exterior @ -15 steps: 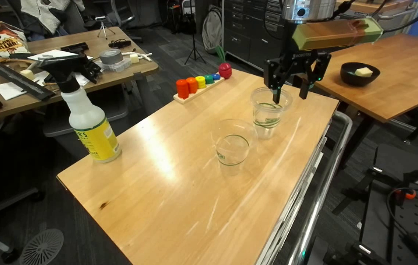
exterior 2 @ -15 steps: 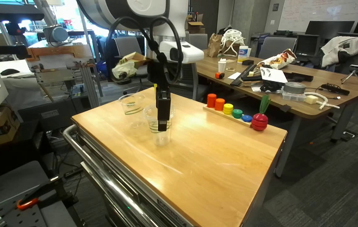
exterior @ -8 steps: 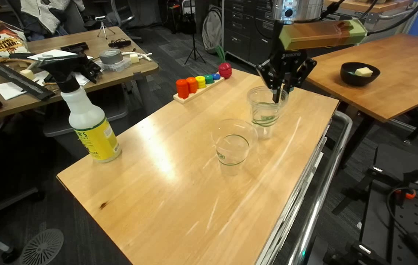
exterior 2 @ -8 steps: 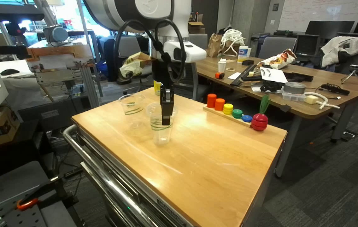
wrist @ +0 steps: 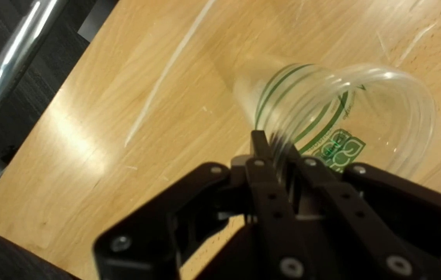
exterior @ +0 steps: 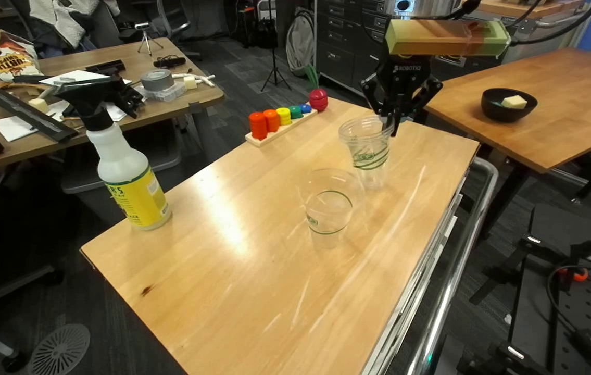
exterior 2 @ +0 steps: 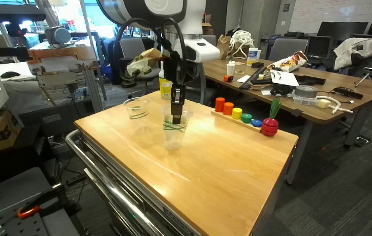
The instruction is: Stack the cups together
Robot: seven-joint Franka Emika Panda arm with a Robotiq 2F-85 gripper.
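Note:
A nested stack of clear cups [exterior: 366, 153] with green print shows in both exterior views, leaning slightly. In the wrist view, several rims [wrist: 424, 112] lie close together. My gripper [exterior: 392, 130] is shut on the wall of the stacked cups near the rim, one finger [wrist: 260, 144] outside and one inside. Whether the base of the stack touches the table is hard to tell through the see-through plastic. A single clear cup [exterior: 329, 213] with a green line stands upright on the tabletop, apart from the stack; an exterior view shows this lone cup [exterior 2: 137, 109] beyond the gripper.
A yellow spray bottle [exterior: 136, 192] stands at a table edge. A colored ring toy [exterior: 277, 125] and a red radish toy [exterior: 318, 99] are at the far edge. A metal rail [exterior: 462, 271] runs along the table side. The black bowl [exterior: 503, 112] sits on another table.
My gripper's fingers have come together on the wall of the stacked cups. The stack has since shifted sideways, leaning with the gripper. The lone cup has stayed put.

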